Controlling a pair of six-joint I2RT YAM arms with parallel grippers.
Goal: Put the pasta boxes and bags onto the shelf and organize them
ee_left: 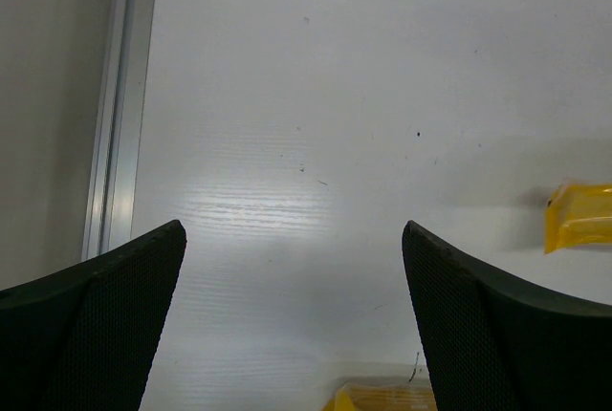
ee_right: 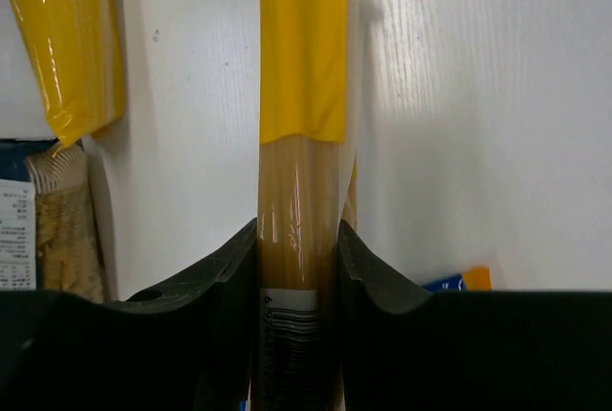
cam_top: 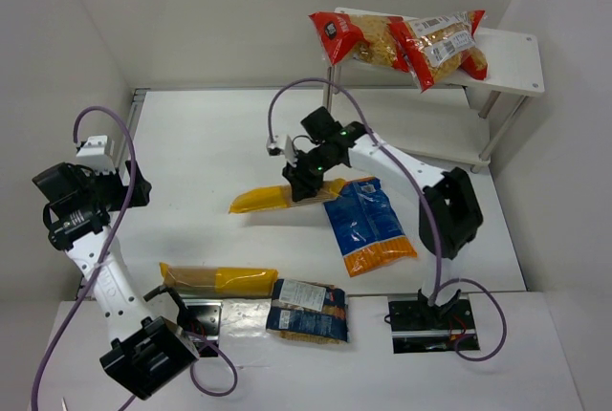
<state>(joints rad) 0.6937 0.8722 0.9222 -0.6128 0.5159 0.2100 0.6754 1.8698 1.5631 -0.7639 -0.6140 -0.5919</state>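
My right gripper (cam_top: pixel 304 180) is shut on a long yellow spaghetti pack (cam_top: pixel 263 200) at the table's middle; in the right wrist view the pack (ee_right: pixel 301 143) runs up between both fingers (ee_right: pixel 225 282). A second spaghetti pack (cam_top: pixel 215 278) and a small dark-blue pack (cam_top: pixel 308 309) lie near the front. The large blue-and-orange bag (cam_top: pixel 369 224) lies under my right arm. Two clear red-ended bags (cam_top: pixel 361 37) (cam_top: pixel 442 46) rest on the white shelf (cam_top: pixel 512 57) at the back right. My left gripper (cam_top: pixel 129 186) is open and empty at the far left, over bare table (ee_left: pixel 296 239).
The shelf's lower tier (cam_top: pixel 440 148) shows beneath the top board. A metal rail (ee_left: pixel 120 105) runs along the table's left edge. White walls close in the left, back and right. Arm bases and cables (cam_top: pixel 430 320) sit at the near edge.
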